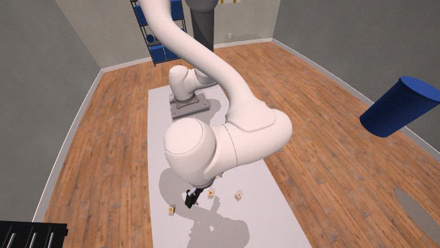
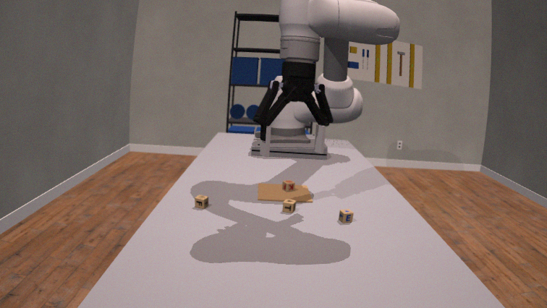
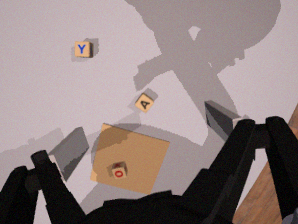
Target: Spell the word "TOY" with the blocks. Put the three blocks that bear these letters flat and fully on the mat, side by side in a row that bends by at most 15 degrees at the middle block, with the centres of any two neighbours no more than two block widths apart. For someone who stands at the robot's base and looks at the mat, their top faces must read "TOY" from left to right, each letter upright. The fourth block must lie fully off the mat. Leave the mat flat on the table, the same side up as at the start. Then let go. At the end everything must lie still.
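My gripper [image 1: 194, 198] [image 2: 292, 147] [image 3: 144, 125] is wide open and empty, high above the table. The tan mat [image 2: 268, 193] [image 3: 152, 150] lies flat. The block with red O on top [image 2: 288, 186] [image 3: 119, 171] sits on it, near the edge toward the robot base. The A-topped block [image 1: 210, 193] [image 2: 289, 206] [image 3: 144, 102] is off the mat, just in front; its side facing the exterior camera shows a black T turned sideways. The Y-topped block [image 1: 238, 194] [image 2: 346, 216] [image 3: 82, 49] is off the mat. The G-topped block [image 1: 170, 209] [image 2: 201, 202] is also off it.
The white table [image 1: 172, 234] [image 2: 268, 283] carries the robot's base plate [image 2: 291, 155] at its far end. The arm hides most of the mat in the top view. The G-topped block is outside the wrist view. Arm shadows cross the table.
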`<state>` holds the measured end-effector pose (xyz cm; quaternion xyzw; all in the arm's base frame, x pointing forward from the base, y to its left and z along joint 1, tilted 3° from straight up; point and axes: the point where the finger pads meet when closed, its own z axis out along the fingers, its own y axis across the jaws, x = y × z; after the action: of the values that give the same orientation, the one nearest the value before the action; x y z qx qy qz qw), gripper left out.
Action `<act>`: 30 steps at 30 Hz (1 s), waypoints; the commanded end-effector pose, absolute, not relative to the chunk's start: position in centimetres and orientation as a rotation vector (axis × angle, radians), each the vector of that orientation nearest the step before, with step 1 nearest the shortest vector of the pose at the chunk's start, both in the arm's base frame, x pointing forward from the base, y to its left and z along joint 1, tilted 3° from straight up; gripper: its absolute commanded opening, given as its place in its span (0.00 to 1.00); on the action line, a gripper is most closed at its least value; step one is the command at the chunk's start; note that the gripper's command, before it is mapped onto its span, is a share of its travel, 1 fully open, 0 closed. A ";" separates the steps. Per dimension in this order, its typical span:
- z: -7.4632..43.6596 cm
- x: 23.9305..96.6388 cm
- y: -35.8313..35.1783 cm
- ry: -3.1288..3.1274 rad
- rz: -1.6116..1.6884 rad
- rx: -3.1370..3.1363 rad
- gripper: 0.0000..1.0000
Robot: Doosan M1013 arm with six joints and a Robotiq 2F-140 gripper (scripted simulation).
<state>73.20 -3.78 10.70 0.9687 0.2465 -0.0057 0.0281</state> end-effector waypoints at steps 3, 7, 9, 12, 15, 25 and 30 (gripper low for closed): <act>10.0 73.1 -3.7 1.030 -0.029 2.915 1.00; 9.9 73.1 -3.7 1.180 -0.033 2.858 1.00; 9.9 73.1 -3.7 1.256 -0.035 2.826 1.00; 9.8 73.1 -3.8 1.372 -0.038 2.773 1.00; 9.7 73.1 -3.8 1.484 -0.041 2.716 1.00; 9.4 73.1 -3.8 1.819 -0.049 2.508 1.00; 9.2 73.1 -3.8 1.988 -0.054 2.380 1.00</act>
<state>73.29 -3.78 9.89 0.8017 0.5970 -0.0156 0.0241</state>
